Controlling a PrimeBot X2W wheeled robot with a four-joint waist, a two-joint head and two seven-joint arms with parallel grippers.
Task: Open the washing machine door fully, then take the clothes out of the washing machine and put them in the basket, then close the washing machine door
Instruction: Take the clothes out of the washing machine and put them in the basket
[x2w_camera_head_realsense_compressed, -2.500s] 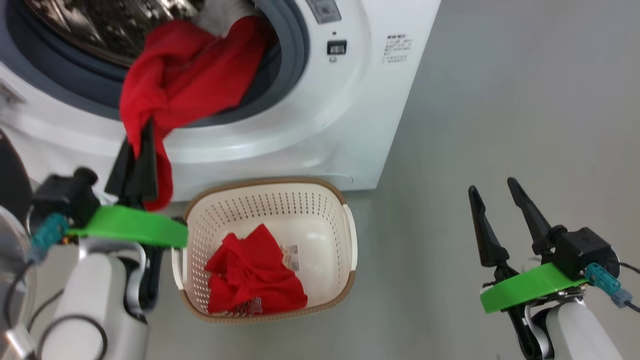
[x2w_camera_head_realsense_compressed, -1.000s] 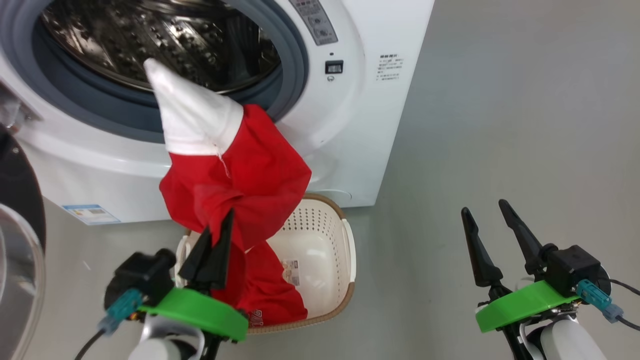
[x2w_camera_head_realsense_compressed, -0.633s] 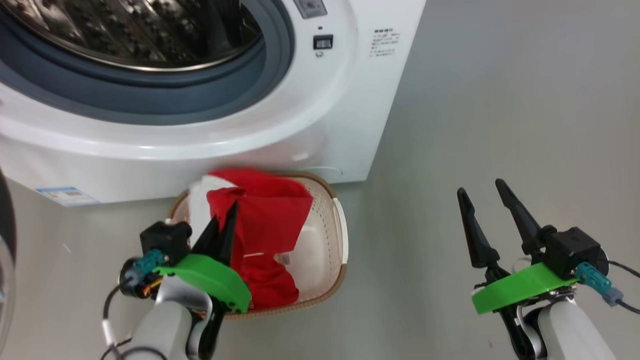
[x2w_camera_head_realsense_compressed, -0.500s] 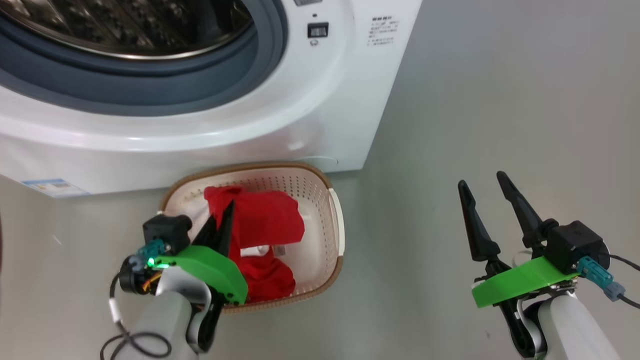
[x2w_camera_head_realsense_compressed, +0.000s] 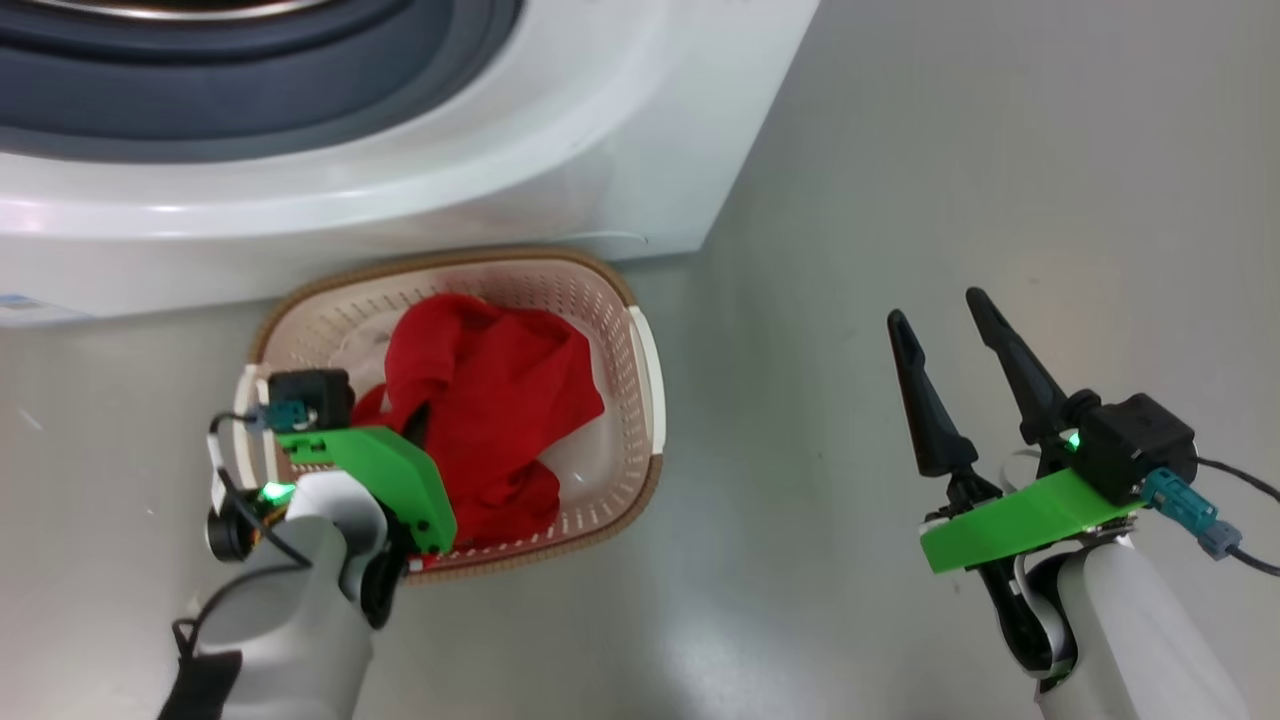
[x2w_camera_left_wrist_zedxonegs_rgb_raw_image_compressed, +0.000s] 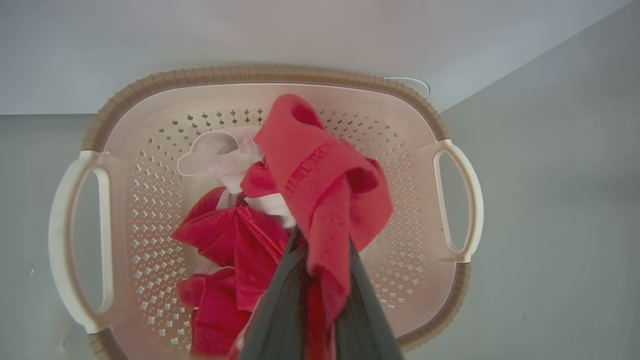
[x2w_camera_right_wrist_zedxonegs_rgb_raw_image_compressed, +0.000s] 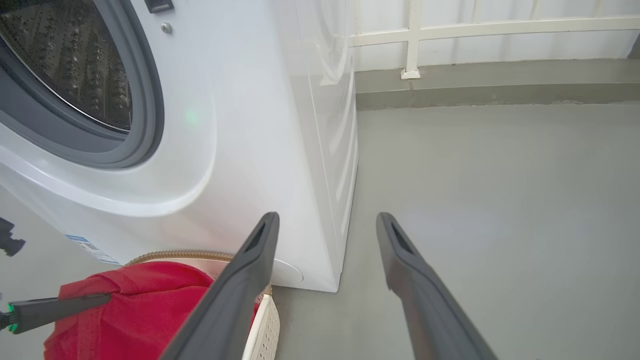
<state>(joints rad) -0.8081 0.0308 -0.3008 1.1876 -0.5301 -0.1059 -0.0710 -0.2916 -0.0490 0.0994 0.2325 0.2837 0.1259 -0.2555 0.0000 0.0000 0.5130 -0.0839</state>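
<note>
- The basket (x2w_camera_head_realsense_compressed: 648, 372) stands on the floor (x2w_camera_head_realsense_compressed: 900, 150), just in front of the washer (x2w_camera_head_realsense_compressed: 400, 200), near its front right corner.
- In the head view the basket's long axis runs roughly 9 to 3 o'clock, with a handle at each end. The left wrist view shows the same line, with the brown rim's far side at 12 o'clock.
- The clothes (x2w_camera_head_realsense_compressed: 490, 400) lie heaped in the basket. Most are red, and a white piece (x2w_camera_left_wrist_zedxonegs_rgb_raw_image_compressed: 220, 155) sits toward 11 o'clock in the left wrist view.
- The left gripper (x2w_camera_left_wrist_zedxonegs_rgb_raw_image_compressed: 322, 250) points down into the basket from its 7 o'clock edge in the head view. Its jaws are pressed together, pinching a red fold of the clothes.
- In the left wrist view that pinched fold stretches from the jaws toward 12 o'clock, and its far end curls over the rest of the heap.
- The right gripper (x2w_camera_head_realsense_compressed: 932, 305) hangs over bare floor, well apart from the basket at its 3 o'clock. Its jaws are spread with nothing between them, and the fingers point toward 12 o'clock in the head view.
- In the right wrist view the washer's opening shows at 10 o'clock, with the steel drum (x2w_camera_right_wrist_zedxonegs_rgb_raw_image_compressed: 75, 65) inside the grey ring (x2w_camera_right_wrist_zedxonegs_rgb_raw_image_compressed: 150, 100).
</note>
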